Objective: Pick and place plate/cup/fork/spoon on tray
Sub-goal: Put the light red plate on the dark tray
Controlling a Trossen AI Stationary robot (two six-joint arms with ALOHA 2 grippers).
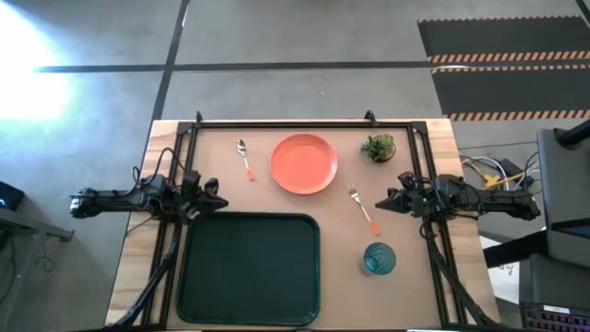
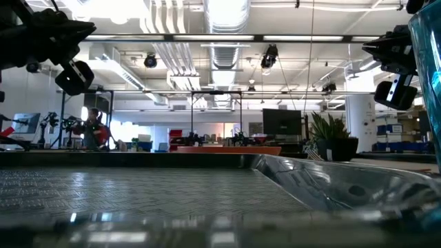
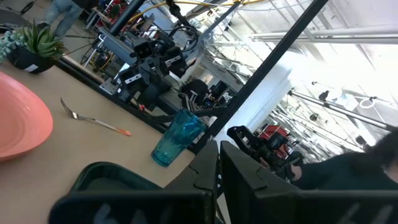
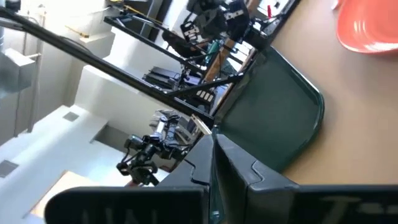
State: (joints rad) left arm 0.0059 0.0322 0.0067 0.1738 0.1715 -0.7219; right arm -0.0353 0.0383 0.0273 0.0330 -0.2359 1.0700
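Tray [image 1: 249, 267] first: dark green, lying at the near left of the table between my two arms, and from above nothing sits in it, so by my reckoning none of the four pieces has been placed and the whole job is ahead of me. Beyond the tray's far edge sits the plate [image 1: 303, 163], orange-red, flat on the wood. Left of the plate and apart from it lies the spoon [image 1: 244, 159], bowl pointing away and orange handle toward the tray. Right of the plate lies the fork [image 1: 363, 209], tines toward the plate, handle angled toward the cup [image 1: 378, 258], which stands upright just off the tray's right side. A small potted plant [image 1: 378, 147] stands at the far right and is no part of my work. My left gripper [image 1: 219, 200] hovers above the table by the tray's far left corner, its fingers [image 3: 202, 168] drawn together with only a thin slit between them and nothing held. My right gripper [image 1: 382, 205] hangs just beside the fork's handle, not touching it as far as I can judge; its fingers [image 4: 227, 162] are likewise pressed nearly together and empty. I judge the fork to be the nearest thing for my right side, the spoon for my left, with plate and cup left over.
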